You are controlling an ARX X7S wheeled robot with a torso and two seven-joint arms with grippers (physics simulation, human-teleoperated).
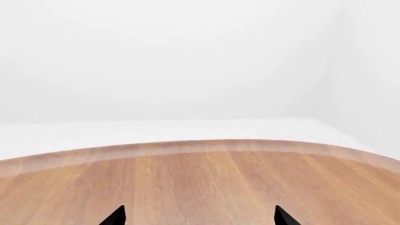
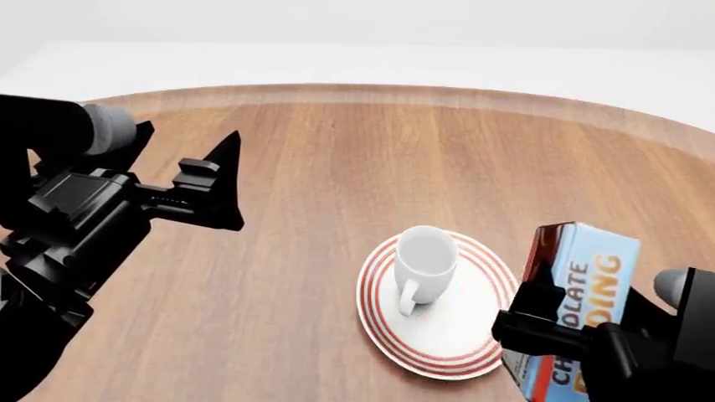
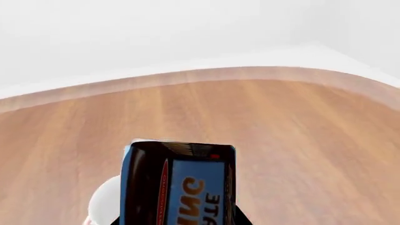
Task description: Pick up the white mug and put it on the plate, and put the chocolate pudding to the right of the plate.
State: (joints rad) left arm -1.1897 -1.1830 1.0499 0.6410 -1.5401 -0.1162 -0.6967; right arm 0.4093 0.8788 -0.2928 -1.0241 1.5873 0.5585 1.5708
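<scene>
The white mug (image 2: pixel 426 260) stands upright on the plate (image 2: pixel 470 335), near the plate's middle, with its handle turned toward the robot. The chocolate pudding (image 2: pixel 581 285) is just to the right of the plate, and the right gripper (image 2: pixel 553 331) is clamped on its sides. The left gripper (image 2: pixel 218 180) hangs with spread jaws over the wooden table (image 2: pixel 335 167), well apart from the plate and holding nothing.

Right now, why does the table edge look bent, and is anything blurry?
Left wrist view: the table edge bows, lens distortion; sharp. Right wrist view: the chocolate pudding fills the foreground, its lettering soft. Head view: flat even light, faint shadow under the white mug on the plate.
</scene>
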